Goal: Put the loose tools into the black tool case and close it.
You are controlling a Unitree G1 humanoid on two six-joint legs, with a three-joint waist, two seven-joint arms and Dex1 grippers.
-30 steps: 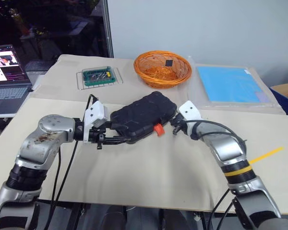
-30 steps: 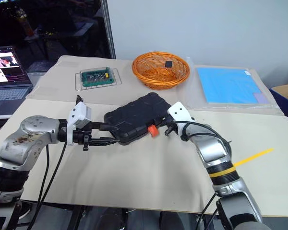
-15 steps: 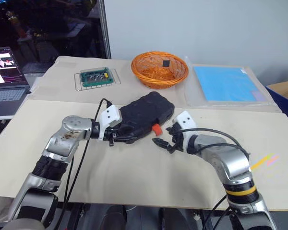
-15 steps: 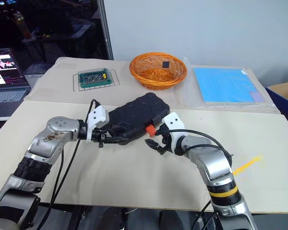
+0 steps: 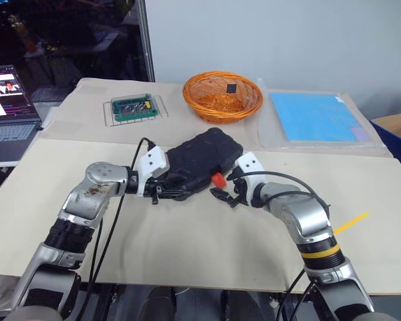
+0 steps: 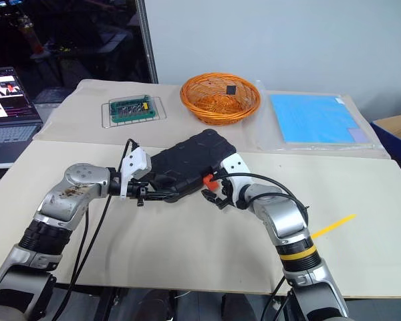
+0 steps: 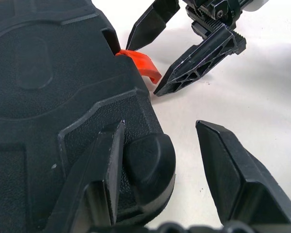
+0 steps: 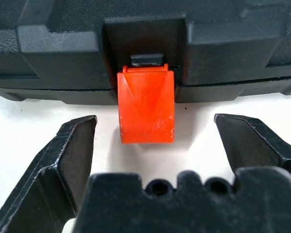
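The black tool case lies shut in the middle of the table, with its lid down. From the head camera you can see most of the table. Behind the case sit an orange basket, a green bit holder and a blue sheet.

The left gripper is at the case's near left corner. The left wrist camera shows more: one finger lies on top of the corner and the other stands off to the side over the table, so the corner is not squeezed.

The right gripper is spread wide and holds nothing. Its wrist camera shows the orange latch up close, sticking out from the case edge between the two fingers, with neither finger touching it.
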